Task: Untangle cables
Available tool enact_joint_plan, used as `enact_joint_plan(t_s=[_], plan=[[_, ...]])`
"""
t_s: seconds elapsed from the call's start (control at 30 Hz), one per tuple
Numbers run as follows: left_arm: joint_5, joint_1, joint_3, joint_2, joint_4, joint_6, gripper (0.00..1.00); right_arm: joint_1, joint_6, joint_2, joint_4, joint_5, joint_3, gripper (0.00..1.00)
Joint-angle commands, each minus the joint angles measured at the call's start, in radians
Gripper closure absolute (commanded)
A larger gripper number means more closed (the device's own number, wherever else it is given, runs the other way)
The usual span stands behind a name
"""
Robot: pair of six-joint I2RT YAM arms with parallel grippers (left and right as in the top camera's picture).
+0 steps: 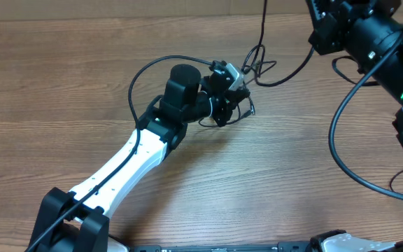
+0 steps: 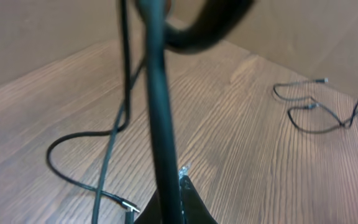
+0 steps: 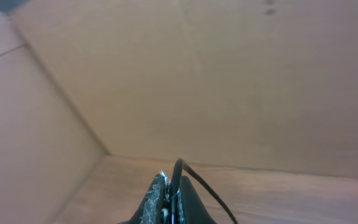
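Observation:
The cables (image 1: 256, 64) hang as thin black loops bunched above the table's back middle. One strand rises to the top edge and another sweeps right toward the right arm. My left gripper (image 1: 238, 89) is just left of the bunch. In the left wrist view its jaws (image 2: 180, 186) are shut on a black cable (image 2: 157, 106) that runs up from them. A second strand with a plug (image 2: 128, 206) lies to the left. A separate thin cable (image 2: 319, 115) lies loose at the far right. My right gripper (image 3: 174, 186) is raised and shut on a thin cable (image 3: 197, 183).
The wooden table (image 1: 271, 175) is walled by cardboard (image 3: 229, 81) at the back. The left arm (image 1: 128, 164) stretches diagonally from the front left. The right arm (image 1: 369, 38) and its thick wire (image 1: 334, 133) fill the right side.

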Motion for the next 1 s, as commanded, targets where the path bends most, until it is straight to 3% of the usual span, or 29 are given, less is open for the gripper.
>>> enact_joint_plan(t_s=[0.0, 0.13, 0.37, 0.63, 0.8, 0.97], plan=[[-0.096, 0.055, 0.001, -0.005, -0.009, -0.185, 0.96, -0.002, 0.002, -0.007, -0.018, 0.148, 0.021, 0.96], [-0.162, 0.149, 0.001, -0.005, -0.092, -0.351, 0.96, -0.002, 0.000, -0.006, -0.069, 0.330, 0.021, 0.96], [-0.161, 0.359, 0.002, -0.005, -0.284, -0.376, 0.96, -0.035, 0.000, -0.008, -0.093, 0.542, 0.021, 0.96], [-0.193, 0.581, 0.002, -0.005, -0.351, -0.384, 0.96, -0.256, 0.000, -0.007, -0.082, 0.542, 0.021, 0.96], [-0.310, 0.668, 0.001, -0.005, -0.393, -0.482, 0.96, -0.401, 0.000, -0.006, -0.089, 0.534, 0.021, 0.96], [-0.218, 0.683, 0.001, -0.005, -0.365, -0.377, 0.96, -0.490, -0.003, -0.003, -0.108, 0.382, 0.021, 0.96]])
